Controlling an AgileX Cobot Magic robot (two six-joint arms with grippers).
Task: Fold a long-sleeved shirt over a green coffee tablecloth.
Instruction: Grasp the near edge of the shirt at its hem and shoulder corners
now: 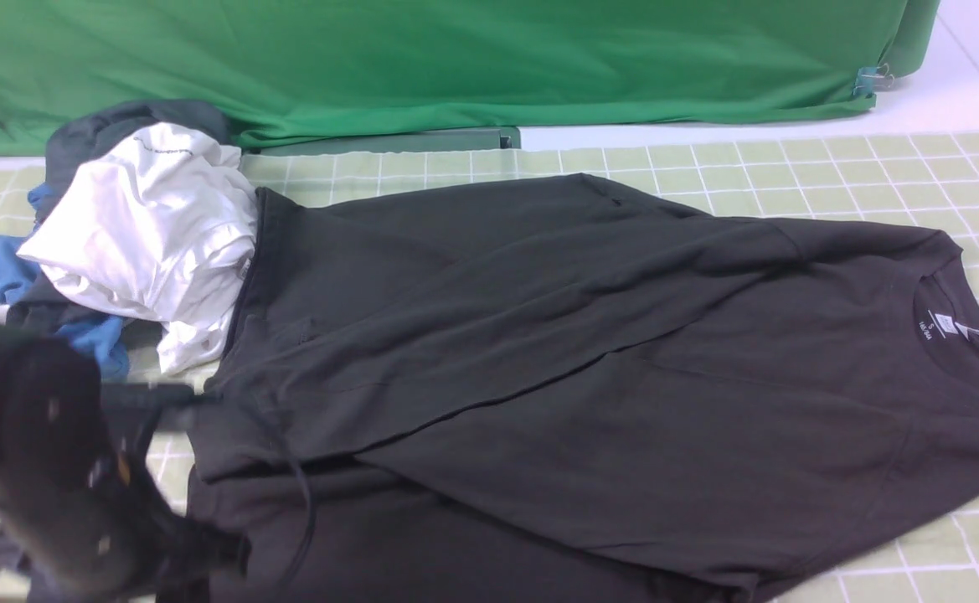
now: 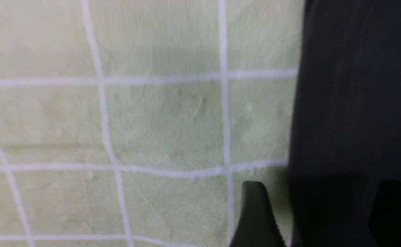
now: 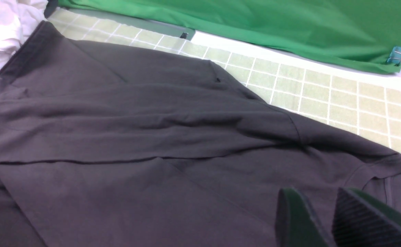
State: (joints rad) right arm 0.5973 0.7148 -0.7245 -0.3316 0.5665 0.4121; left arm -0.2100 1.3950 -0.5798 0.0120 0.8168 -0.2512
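Front view: long-sleeved shirt (image 1: 589, 368) spread on green coffee tablecloth (image 1: 790, 159) w/ sleeve (image 1: 497, 293) across body, prob. to narrow it for folding. Left tool (image 2: 322, 187) released by shirt edge; right tool (image 3: 320, 197) slightly parted, empty.

Lab-style test bench: clipped deep-green backdrop (image 1: 456, 67) behind gridded tablecloth (image 1: 790, 167).

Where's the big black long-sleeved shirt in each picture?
Front view: black long-sleeved cotton shirt fills the middle.
Left wrist view: shirt forms a dark strip along one edge.
Right wrist view: shirt covers most of it.
Shared landmark: pale-green white-gridded tablecloth underneath.
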